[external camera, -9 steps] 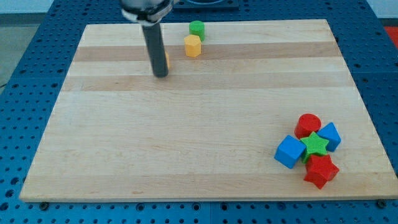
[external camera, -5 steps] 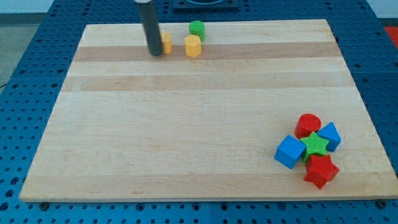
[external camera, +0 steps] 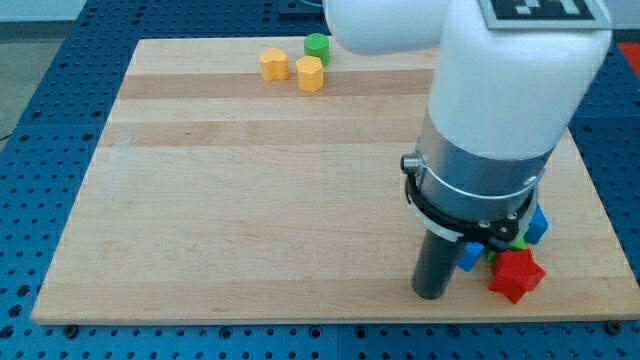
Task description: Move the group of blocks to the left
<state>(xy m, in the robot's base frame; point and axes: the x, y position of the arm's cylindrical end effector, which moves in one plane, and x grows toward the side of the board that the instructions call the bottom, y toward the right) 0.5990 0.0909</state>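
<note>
My tip (external camera: 431, 295) rests on the wooden board (external camera: 250, 200) near the view's bottom right, just left of a cluster of blocks. The arm's white and grey body covers most of that cluster. Of it I see a red block (external camera: 516, 275), a corner of a blue block (external camera: 469, 256) next to my rod, a sliver of a green block (external camera: 505, 247) and part of another blue block (external camera: 538, 224). At the view's top stand a yellow block (external camera: 273, 64), a yellow hexagonal block (external camera: 310, 73) and a green block (external camera: 317, 45), close together.
The board's bottom edge runs just below my tip. A blue perforated table (external camera: 40, 110) surrounds the board.
My tip has left the yellow block at the view's top and now stands at the bottom right, left of the cluster. The arm now hides the red cylinder and most of the cluster.
</note>
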